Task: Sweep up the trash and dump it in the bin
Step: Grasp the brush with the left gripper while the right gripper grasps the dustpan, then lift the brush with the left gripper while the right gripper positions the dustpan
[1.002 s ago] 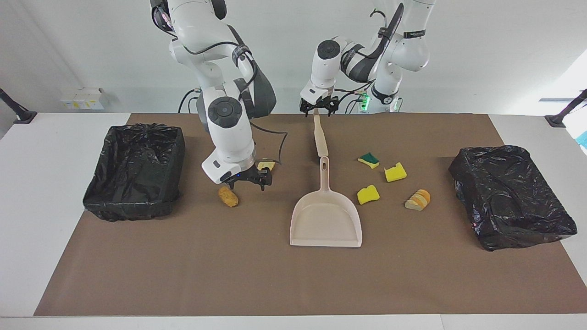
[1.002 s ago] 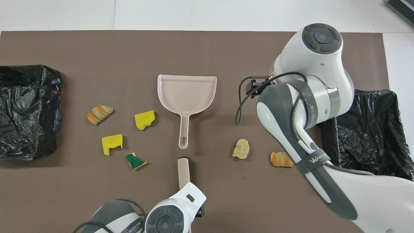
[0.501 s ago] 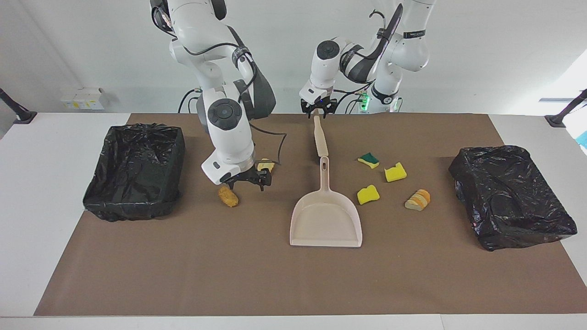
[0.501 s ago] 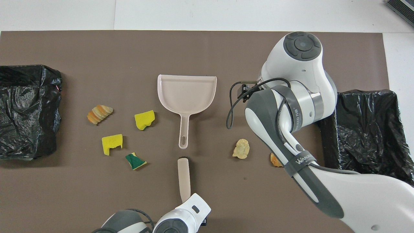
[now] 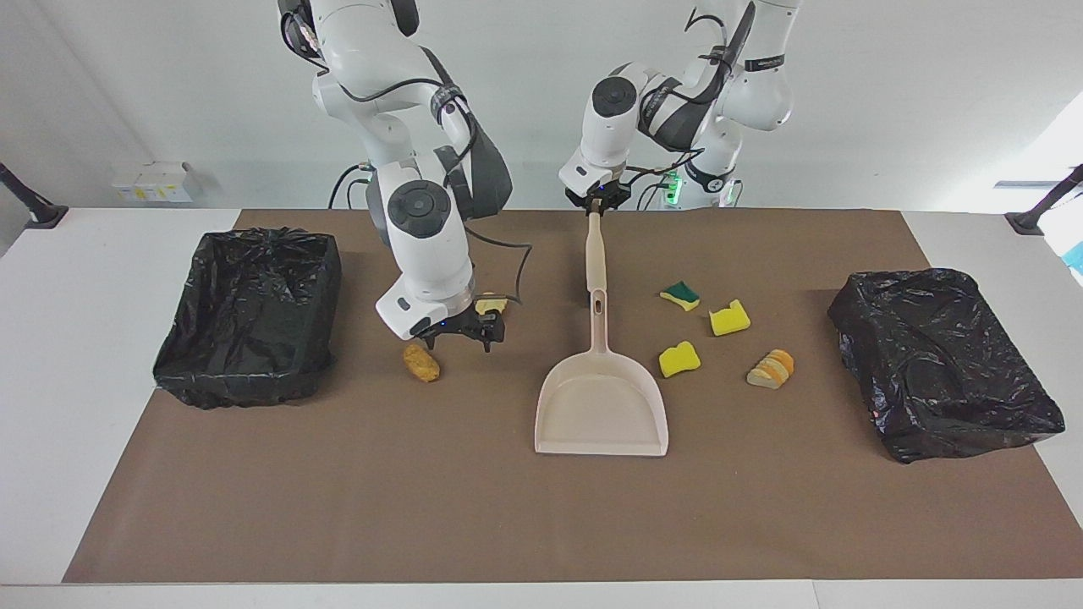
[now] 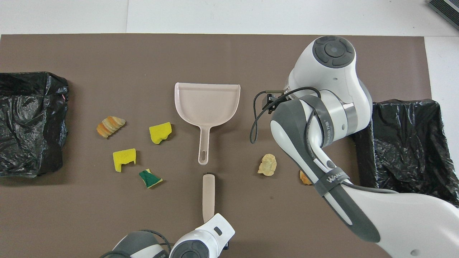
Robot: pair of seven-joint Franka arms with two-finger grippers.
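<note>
The trash lies in two groups on the brown mat. In the facing view, four pieces sit in the middle band of the frame toward the left arm's end: a green-topped sponge, a notched sponge just beside it, a yellow sponge lower down near the dustpan, and a bread slice lowest and nearest the covered bin. Toward the right arm's end, also mid-frame, lie an orange piece and, higher up, a pale piece. None of them is in the dustpan or a bin.

The right gripper hangs high over the mat between those two pieces, its jaws spread wide and holding nothing. In the overhead view its arm hides most of the orange piece.

The dustpan lies flat at the centre of the frame, its mouth toward the bottom edge and its handle pointing up at the robots. Above it, at top centre, the left gripper is clamped tight on the top end of the brush, which slants down toward the dustpan's handle. From overhead the brush's tip is apart from that handle.

The open bin, lined in black plastic, stands at the right arm's end of the mat.
</note>
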